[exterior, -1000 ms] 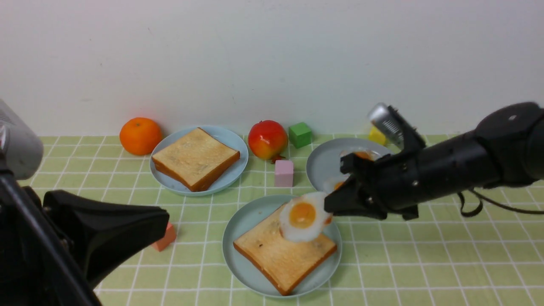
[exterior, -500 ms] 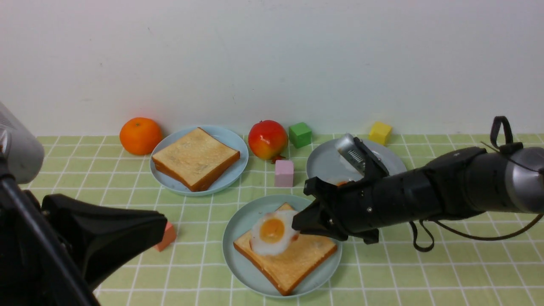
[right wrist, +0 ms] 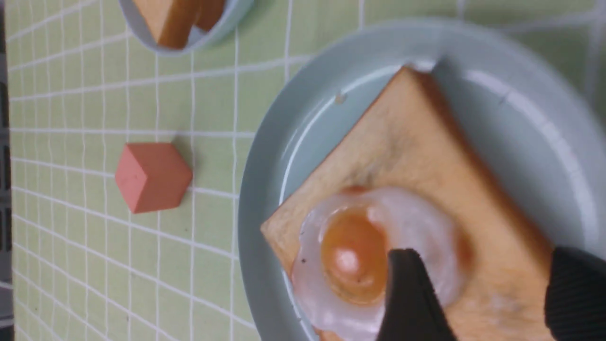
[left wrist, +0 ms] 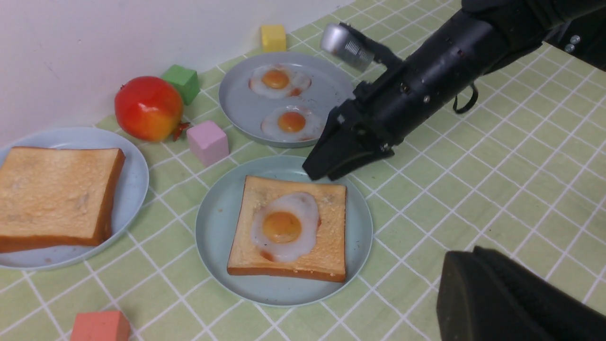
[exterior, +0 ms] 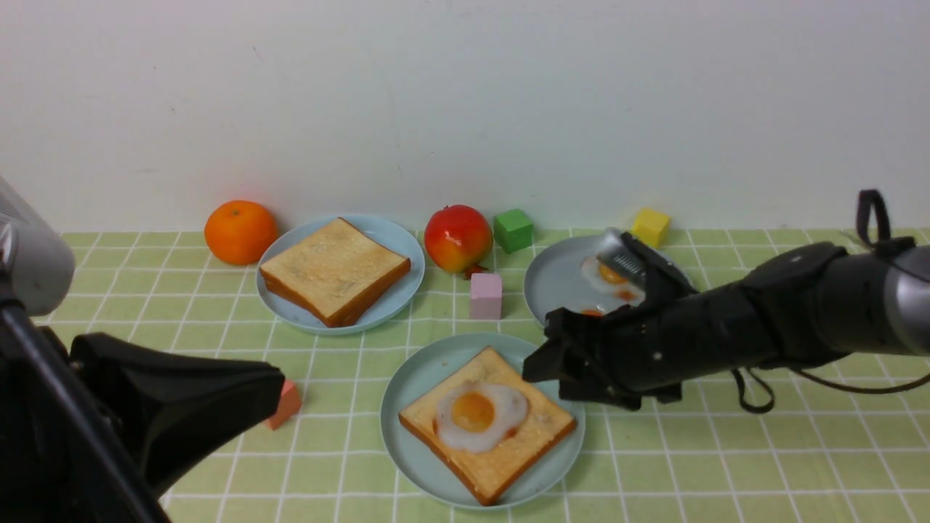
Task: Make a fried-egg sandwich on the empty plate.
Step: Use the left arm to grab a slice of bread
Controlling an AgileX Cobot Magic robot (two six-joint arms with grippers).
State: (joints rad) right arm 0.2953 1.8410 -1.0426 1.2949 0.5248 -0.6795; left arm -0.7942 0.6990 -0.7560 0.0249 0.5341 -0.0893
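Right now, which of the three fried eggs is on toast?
The egg on the toast slice in the mint plate; the other two eggs lie bare on the grey plate.

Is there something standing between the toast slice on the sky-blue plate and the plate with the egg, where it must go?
Nothing lies on the cloth between the toast slice and the mint plate. The pink cube stands aside. Only the open right claw hangs at that plate's far-right rim.

Plain off-white wall (exterior: 465, 109) behind; light-green tablecloth (exterior: 726, 472) with white grid lines; even, soft light.
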